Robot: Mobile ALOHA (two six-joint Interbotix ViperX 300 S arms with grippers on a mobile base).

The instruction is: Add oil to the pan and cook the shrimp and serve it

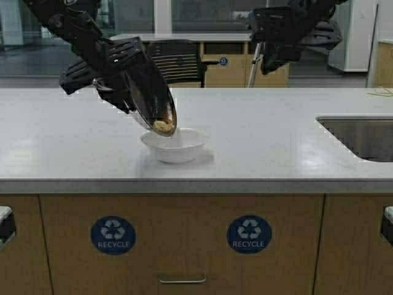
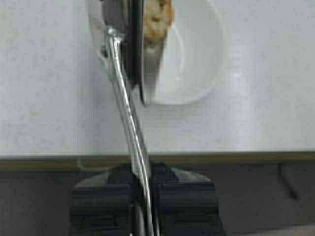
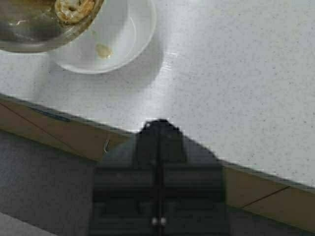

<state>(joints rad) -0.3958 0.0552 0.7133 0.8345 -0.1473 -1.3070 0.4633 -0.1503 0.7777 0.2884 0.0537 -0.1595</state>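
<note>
"RECYCLE" labels (image 1: pixel 113 235) | left pincer (image 2: pixel 145 196) tilts pan (image 1: pixel 150 98) | shrimp (image 1: pixel 163 126) over bowl (image 1: pixel 176 146)

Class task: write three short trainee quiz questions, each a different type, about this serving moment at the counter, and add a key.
1. True or false: the round steel pan is tilted over the small white bowl.
2. Which claw holds the pan's handle? A left B right
3. Fill in: the curled pale shrimp sits at the pan's ____ edge.

Key: 1 true; 2 A; 3 lower.
</note>
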